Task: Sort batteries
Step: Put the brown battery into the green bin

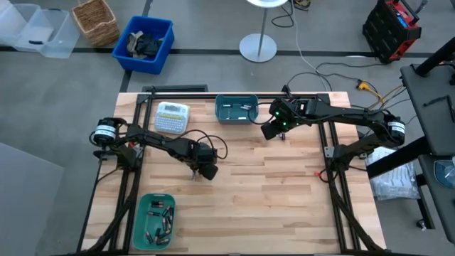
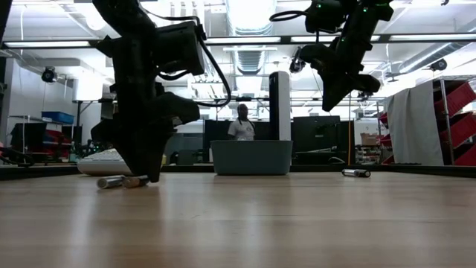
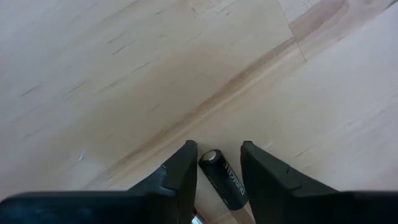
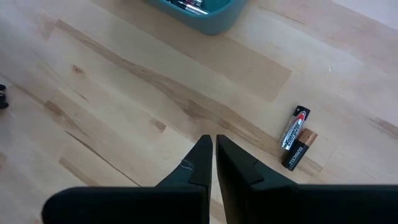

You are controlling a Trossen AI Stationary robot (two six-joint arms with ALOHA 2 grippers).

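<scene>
Left tool [image 3: 219, 171] slightly open around battery [image 3: 224, 179]

My two arms, dark all over

Both my left arm [image 1: 153, 140] and right arm [image 1: 341, 114] are black jointed tubes with white-banded shoulder motors and looping black cables; green lights glow at my right wrist [image 1: 284, 121], and the fingers [image 3: 180, 171] are flat, angular black blades.

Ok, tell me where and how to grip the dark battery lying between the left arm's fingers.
Grip the dark battery across its round barrel at mid-length, coming straight down from above. It lies flat on the table, and the left gripper already straddles it with one finger on each long side, so closing should pinch the barrel.
</scene>
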